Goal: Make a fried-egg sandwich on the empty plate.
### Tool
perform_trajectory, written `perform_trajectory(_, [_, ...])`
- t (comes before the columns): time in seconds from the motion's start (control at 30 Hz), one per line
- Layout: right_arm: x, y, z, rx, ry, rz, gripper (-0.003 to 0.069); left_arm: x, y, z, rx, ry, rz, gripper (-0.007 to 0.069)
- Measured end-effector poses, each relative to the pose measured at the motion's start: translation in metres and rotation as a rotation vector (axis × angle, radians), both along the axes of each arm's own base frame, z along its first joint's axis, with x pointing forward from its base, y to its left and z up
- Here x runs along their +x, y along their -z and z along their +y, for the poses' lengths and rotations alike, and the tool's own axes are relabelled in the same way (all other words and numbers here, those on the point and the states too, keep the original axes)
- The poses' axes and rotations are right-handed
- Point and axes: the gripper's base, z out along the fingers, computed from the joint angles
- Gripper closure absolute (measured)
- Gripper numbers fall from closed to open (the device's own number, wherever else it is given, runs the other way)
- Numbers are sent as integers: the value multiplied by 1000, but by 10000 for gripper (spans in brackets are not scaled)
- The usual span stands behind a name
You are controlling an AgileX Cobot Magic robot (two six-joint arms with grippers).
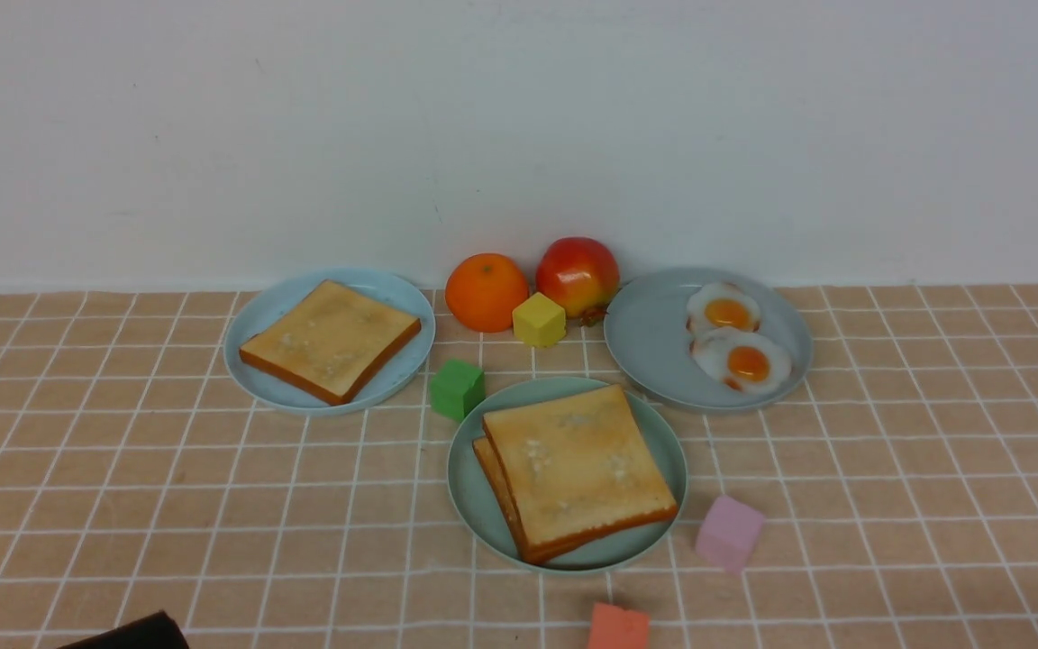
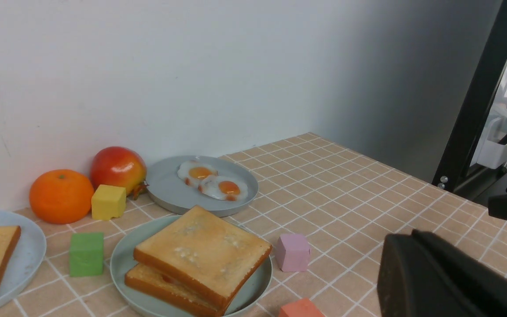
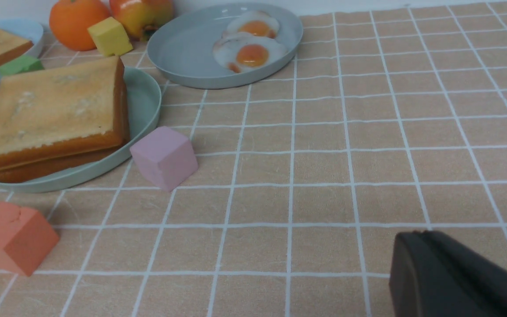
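Observation:
Two golden-brown toast slices (image 1: 573, 469) lie stacked, slightly askew, on the mint-green plate (image 1: 465, 491) at the table's middle. No egg shows between them. The stack also shows in the left wrist view (image 2: 200, 253) and in the right wrist view (image 3: 55, 105). My left gripper (image 2: 407, 237) is shut and empty, raised and near of the plate; its dark edge shows at the front view's bottom left (image 1: 132, 631). My right gripper (image 3: 418, 235) is shut and empty over bare cloth, right of the plate and near of it. It is out of the front view.
A blue-grey plate (image 1: 645, 351) at back right holds two fried eggs (image 1: 740, 361). A pale plate (image 1: 258, 324) at back left holds one toast slice (image 1: 330, 341). An orange (image 1: 486, 291), an apple (image 1: 578, 273) and yellow (image 1: 539, 319), green (image 1: 457, 388), pink (image 1: 729, 532) and red (image 1: 620, 628) cubes surround the middle plate.

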Motion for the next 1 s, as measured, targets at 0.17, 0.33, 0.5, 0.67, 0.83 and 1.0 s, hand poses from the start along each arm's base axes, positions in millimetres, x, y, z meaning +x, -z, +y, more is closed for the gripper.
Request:
perform_trajectory(0.17, [0, 0, 0, 0, 0, 0, 668, 0, 0, 0, 1, 0, 1, 624])
perform_trajectory(0.33, [0, 0, 0, 0, 0, 0, 664, 0, 0, 0, 1, 0, 1, 620])
perform_trajectory(0.5, [0, 0, 0, 0, 0, 0, 662, 2, -1, 2, 9, -43, -26, 630])
perform_trajectory(0.67, [0, 0, 0, 0, 0, 0, 662, 11, -1, 21, 3, -327, -19, 638])
perform_trajectory(0.83, [0, 0, 0, 0, 0, 0, 659, 4, 17, 42, 59, -622, 45, 638])
perform_trajectory(1.0, [0, 0, 0, 0, 0, 0, 658, 3, 59, 48, 29, -733, 160, 638])
